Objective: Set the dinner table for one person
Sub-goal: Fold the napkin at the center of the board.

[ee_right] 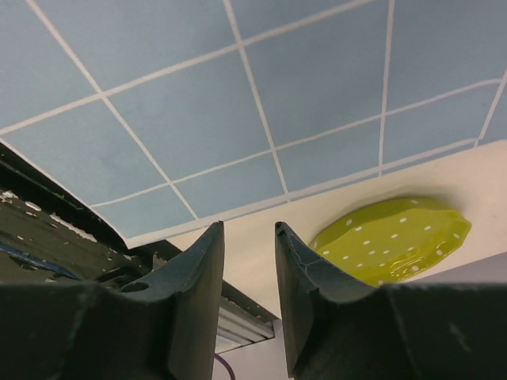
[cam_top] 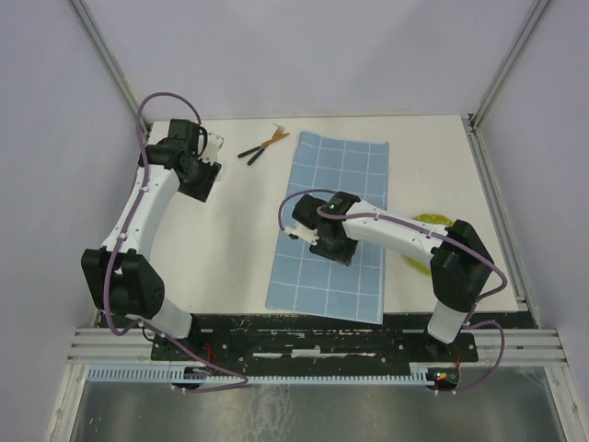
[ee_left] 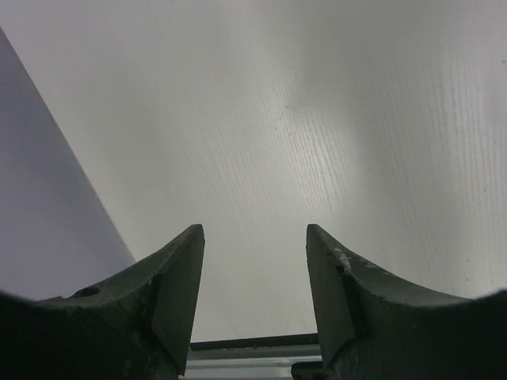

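Observation:
The off-white dinner table [cam_top: 230,239] bears a light-blue, white-gridded cloth [cam_top: 336,198] in the middle. A yellow-green dotted plate [cam_top: 426,221] lies at the right, partly hidden by my right arm. Two pieces of cutlery with dark handles [cam_top: 264,145] lie at the back, left of the cloth. My left gripper [cam_top: 199,180] hovers open and empty over bare table at the back left; its wrist view [ee_left: 253,231] shows mostly tabletop. My right gripper [cam_top: 333,250] is over the cloth, jaws a little apart and empty [ee_right: 249,229]; the plate [ee_right: 388,237] lies to its right.
Purple-grey walls and metal frame posts enclose the table on three sides. A black plate and an aluminium rail [cam_top: 313,343] with the arm bases run along the near edge. The cloth's near edge [ee_right: 238,210] ends close to that rail.

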Controlling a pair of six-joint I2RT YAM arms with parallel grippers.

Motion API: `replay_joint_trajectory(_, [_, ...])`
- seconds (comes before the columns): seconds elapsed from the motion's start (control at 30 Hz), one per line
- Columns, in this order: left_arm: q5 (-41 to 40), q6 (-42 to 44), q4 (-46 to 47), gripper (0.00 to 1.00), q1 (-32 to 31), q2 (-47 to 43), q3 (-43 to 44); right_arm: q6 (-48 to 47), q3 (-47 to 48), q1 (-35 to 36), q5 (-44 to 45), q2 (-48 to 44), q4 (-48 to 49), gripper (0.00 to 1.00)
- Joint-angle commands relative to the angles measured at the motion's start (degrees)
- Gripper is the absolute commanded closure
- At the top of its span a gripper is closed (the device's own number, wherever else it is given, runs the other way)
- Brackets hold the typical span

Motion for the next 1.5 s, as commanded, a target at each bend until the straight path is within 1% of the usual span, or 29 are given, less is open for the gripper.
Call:
replay_joint_trajectory(0.0, [-1.9,0.71,2.29,0.38,0.26,-3.02,-0.93,0.19,2.12,5.42,3.51,0.25,2.55,0.6])
replay_joint_trajectory(0.1, [-3.13,0.77,2.41,0.38,0.4,-3.75,-1.82,0.13,5.79,9.68,6.57,4.03,1.92,0.59])
replay_joint_trajectory(0.2, [-3.75,0.92,2.3,0.38,0.41,-4.79,-2.78,1.57,9.24,13.13,5.9,6.73,0.76,0.58])
replay_joint_trajectory(0.3, [-6.06,1.37,2.98,0.38,0.67,-6.33,-4.02,1.94,8.77,16.4,5.62,7.73,1.45,0.55])
replay_joint_trajectory(0.37, [-7.43,1.28,3.54,0.38,1.33,-7.01,-4.74,2.23,8.08,18.52,5.9,8.59,1.68,0.55])
replay_joint_trajectory(0.43, [-6.94,0.61,3.58,0.37,2.36,-7.44,-5.04,2.6,7.57,20.16,6.31,9.26,1.92,0.54])
replay_joint_trajectory(0.57, [-4.26,-0.56,3.78,0.35,3.91,-8.3,-6.3,3.08,6.43,22.43,6.55,9.4,2.0,0.53])
replay_joint_trajectory(0.77, [-4.09,-1.26,4.88,0.35,4.13,-9.57,-9.41,3.38,2.97,25.22,8.15,9.13,3.14,0.51])
replay_joint_trajectory(0.93, [-3.65,-2.12,4.75,0.35,4.18,-9.85,-8.68,5.24,1.75,27.56,8.66,10.35,4.2,0.5])
replay_joint_trajectory(1.23, [-2.69,-1.58,4.54,0.35,4.22,-12.89,-9.53,10.33,4.39,34.51,10.16,15.52,5.17,0.51])
replay_joint_trajectory(1.37, [-2.19,-1.77,4.81,0.35,4.25,-14.16,-10.39,12.72,4.74,36.61,10.22,18.4,5.82,0.5])
replay_joint_trajectory(1.47, [-1.88,-1.78,5.12,0.35,4.23,-15.08,-11.18,13.54,6.69,37.27,10.95,20.67,5.06,0.5])
